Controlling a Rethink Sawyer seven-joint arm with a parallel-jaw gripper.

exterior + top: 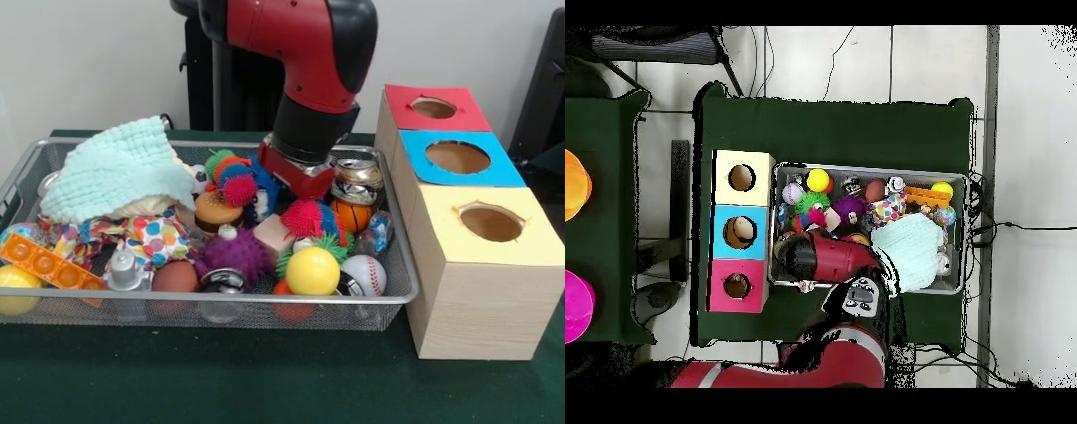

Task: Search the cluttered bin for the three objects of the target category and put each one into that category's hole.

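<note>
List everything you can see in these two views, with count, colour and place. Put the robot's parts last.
wire basket: one, silver mesh, on a green table.
tables: two, dark green covers.
wooden box: one, pale wood, beside the basket, three holes.
red-panelled hole: one, farthest in the front view.
blue-panelled hole: one, middle.
yellow-panelled hole: one, nearest.
cloth: one, pale mint, heaped in the basket.
spiky balls: several, purple, pink, green.
yellow balls: two, basket front.
baseball: one, white.
crushed can: one, silver.
arm: one, red and black, lowered into the basket; gripper hidden.

A robotics lab: Sawyer arm [300, 53] over a green-clothed table [221, 380], cables [855, 50] on tiled floor.
</note>
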